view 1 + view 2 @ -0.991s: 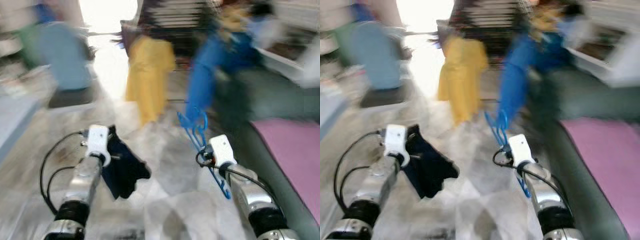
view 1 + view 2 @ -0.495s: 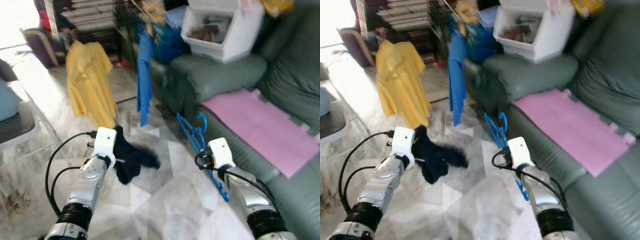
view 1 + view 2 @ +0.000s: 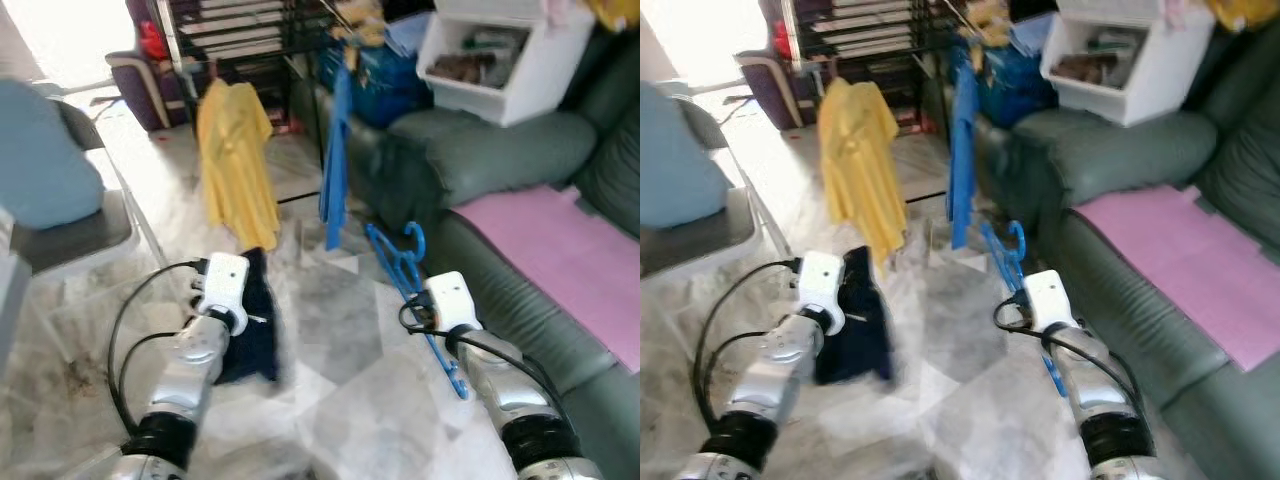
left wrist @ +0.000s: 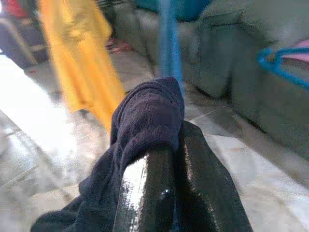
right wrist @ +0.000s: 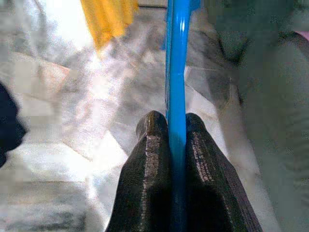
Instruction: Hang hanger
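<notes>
floor: pale marble tiles | right: green sofa | back: dark rack

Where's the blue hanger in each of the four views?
Left eye view: blue hanger right of centre, clamped in the right tool.
Right eye view: hanger just right of centre, hook uppermost.
Left wrist view: hook at the far edge, beyond the dark garment in the left tool.
Right wrist view: bar running between the fingers.
Shared landmark: yellow shirt.

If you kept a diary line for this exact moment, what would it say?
left gripper: shut on dark cloth | right gripper: shut on blue hanger | ahead: yellow shirt hanging | beside: green sofa
</notes>
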Robot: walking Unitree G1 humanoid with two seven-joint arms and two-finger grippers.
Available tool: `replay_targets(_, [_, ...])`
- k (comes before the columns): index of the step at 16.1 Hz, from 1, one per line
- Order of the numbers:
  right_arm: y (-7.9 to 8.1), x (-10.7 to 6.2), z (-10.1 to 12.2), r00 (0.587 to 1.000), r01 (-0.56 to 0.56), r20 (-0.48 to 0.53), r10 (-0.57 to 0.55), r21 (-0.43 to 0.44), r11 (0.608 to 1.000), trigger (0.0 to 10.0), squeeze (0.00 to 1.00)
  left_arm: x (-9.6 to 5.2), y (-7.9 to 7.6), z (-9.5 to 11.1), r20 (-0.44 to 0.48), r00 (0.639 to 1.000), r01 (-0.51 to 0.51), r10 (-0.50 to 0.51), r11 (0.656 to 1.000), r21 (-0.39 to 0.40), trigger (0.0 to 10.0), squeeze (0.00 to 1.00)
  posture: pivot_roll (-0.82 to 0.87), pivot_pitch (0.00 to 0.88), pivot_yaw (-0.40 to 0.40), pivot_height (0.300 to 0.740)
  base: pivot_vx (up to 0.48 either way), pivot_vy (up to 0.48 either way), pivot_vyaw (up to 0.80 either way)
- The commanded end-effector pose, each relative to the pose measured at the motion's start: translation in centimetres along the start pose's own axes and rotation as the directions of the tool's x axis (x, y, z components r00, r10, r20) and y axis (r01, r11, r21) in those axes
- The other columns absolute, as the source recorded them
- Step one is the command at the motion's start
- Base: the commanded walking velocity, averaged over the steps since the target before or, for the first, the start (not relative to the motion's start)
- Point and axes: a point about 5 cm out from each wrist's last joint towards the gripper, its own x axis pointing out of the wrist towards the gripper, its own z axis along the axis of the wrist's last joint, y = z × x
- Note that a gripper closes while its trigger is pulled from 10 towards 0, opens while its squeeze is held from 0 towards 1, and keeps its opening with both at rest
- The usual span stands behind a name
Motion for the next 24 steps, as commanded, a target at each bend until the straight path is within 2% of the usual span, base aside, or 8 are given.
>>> replay_targets(1, [-0.6, -0.2, -0.1, 1.000, 0.017, -0.003, -0.017, -0.012, 1.000, 10.0, 0.00, 0.3, 0.0, 0.6, 0.020, 1.000, -0.002, 0.002, 1.000, 0.005, 10.0, 0.00, -0.08, 0.000, 0.061, 0.740, 0.000, 0.000, 0.00])
replay_targets(3, [-0.6, -0.1, -0.1, 1.000, 0.023, -0.005, -0.023, -0.019, 1.000, 10.0, 0.00, 0.5, 0.3, 0.9, 0.026, 1.000, 0.002, -0.003, 1.000, 0.006, 10.0, 0.00, -0.08, 0.000, 0.065, 0.740, 0.000, 0.000, 0.00])
replay_targets(6, [-0.5, 0.0, -0.3, 0.999, 0.033, -0.008, -0.033, -0.015, 0.999, 10.0, 0.00, 0.7, 0.5, 2.0, 0.079, 0.996, 0.053, -0.051, 0.998, -0.034, 10.0, 0.00, -0.08, 0.000, 0.073, 0.740, 0.000, 0.000, 0.00])
replay_targets(7, [-0.5, 0.0, -0.3, 0.999, 0.035, -0.007, -0.035, -0.013, 0.999, 10.0, 0.00, 0.7, 0.5, 2.1, 0.085, 0.995, 0.053, -0.051, 0.998, -0.021, 10.0, 0.00, -0.09, 0.000, 0.077, 0.740, 0.000, 0.000, 0.00])
replay_targets(15, [-0.3, 0.0, -0.3, 0.999, 0.038, -0.001, -0.038, 0.000, 0.999, 10.0, 0.00, 0.7, 0.4, 1.9, 0.077, 0.995, 0.068, -0.066, 0.997, -0.023, 10.0, 0.00, -0.09, 0.000, 0.085, 0.740, 0.240, 0.000, 0.00])
replay_targets(18, [-0.4, 0.0, -0.3, 0.999, 0.035, -0.001, -0.035, 0.002, 0.999, 10.0, 0.00, 0.8, 0.7, 1.3, 0.041, 0.999, -0.002, 0.001, 1.000, 0.005, 10.0, 0.00, -0.09, 0.000, 0.082, 0.740, 0.000, 0.000, 0.00])
replay_targets(20, [-0.5, 0.0, -0.3, 0.999, 0.032, -0.002, -0.032, 0.000, 0.999, 10.0, 0.00, 0.7, 0.7, 1.1, 0.036, 0.999, 0.016, -0.016, 1.000, -0.012, 10.0, 0.00, -0.09, 0.000, 0.080, 0.740, 0.000, 0.000, 0.00])
replay_targets(24, [-0.5, 0.0, -0.3, 1.000, 0.029, -0.003, -0.029, -0.002, 1.000, 10.0, 0.00, 0.8, 1.2, 1.1, 0.035, 0.999, -0.007, 0.007, 1.000, 0.004, 10.0, 0.00, -0.09, 0.000, 0.081, 0.740, 0.000, 0.000, 0.00])
